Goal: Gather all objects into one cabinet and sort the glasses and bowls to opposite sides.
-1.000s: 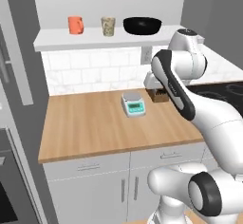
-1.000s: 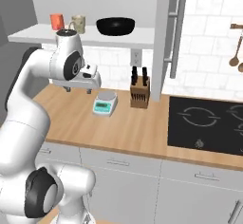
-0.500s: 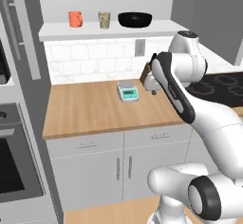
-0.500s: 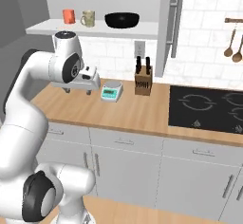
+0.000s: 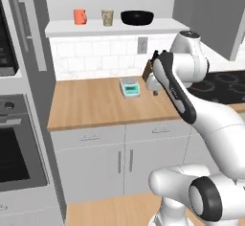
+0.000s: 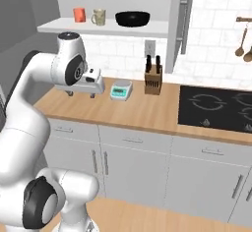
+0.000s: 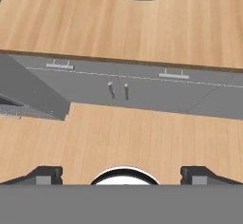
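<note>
1. Backed off from the counter (image 5: 91, 103) since the earlier pictures: whole scene shifted and shrunk, drawer fronts, doors and floor now in sight below. That is camera travel with the base, not a move of the things.
2. Cabinet (image 5: 110, 27): above the counter, thick white shelf, pale inside, light grey door (image 6: 177, 24) swung out at its right end in the right base view.
3. Arm: folded in front of the counter, hand well below the shelf, likely tucked for driving rather than reaching.
4. Bowl (image 5: 137, 17): on the shelf, right of the other two, probably meant as the bowl side.
5. Scale (image 5: 129, 87): on the counter, under the bowl, no part of the job.
6. Tumbler (image 5: 107, 17): on the shelf, between cup and bowl, close to the cup.
7. Cup (image 5: 79, 16): leftmost on the shelf, upright, well apart from the bowl.
8. Gripper (image 7: 123, 174): fingertips spread wide at the hand view's bottom corners, nothing between them; aimed down past the counter edge.
</note>
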Tool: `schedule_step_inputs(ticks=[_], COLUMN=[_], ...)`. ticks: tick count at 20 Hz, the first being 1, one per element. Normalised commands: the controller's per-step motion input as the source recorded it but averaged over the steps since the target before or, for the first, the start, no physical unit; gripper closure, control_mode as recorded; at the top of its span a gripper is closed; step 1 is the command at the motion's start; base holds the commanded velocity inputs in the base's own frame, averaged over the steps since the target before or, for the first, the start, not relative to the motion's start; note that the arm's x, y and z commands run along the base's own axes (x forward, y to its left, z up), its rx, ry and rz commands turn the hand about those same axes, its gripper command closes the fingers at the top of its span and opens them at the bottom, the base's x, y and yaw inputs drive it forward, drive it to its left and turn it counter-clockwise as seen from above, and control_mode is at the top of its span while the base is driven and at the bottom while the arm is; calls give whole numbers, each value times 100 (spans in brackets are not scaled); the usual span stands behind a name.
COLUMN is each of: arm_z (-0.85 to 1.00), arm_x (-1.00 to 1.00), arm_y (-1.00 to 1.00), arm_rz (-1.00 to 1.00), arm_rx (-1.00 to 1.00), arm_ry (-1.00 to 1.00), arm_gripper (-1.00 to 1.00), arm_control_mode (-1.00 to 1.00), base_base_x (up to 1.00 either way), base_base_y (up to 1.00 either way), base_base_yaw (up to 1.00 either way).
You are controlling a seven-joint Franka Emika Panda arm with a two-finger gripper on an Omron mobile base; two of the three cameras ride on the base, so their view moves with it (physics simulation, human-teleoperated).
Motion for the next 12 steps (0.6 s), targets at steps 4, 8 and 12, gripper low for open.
schedule_step_inputs(ticks=[4, 8, 12], arm_z=[0, 0, 0], arm_x=[0, 0, 0], arm_y=[0, 0, 0], arm_rz=[0, 0, 0], arm_rx=[0, 0, 0], arm_ry=[0, 0, 0], arm_gripper=[-100, -100, -100], arm_control_mode=[100, 100, 100], base_base_x=[-28, -12, -12], base_base_y=[0, 1, 1], base_base_yaw=[-49, -83, -89])
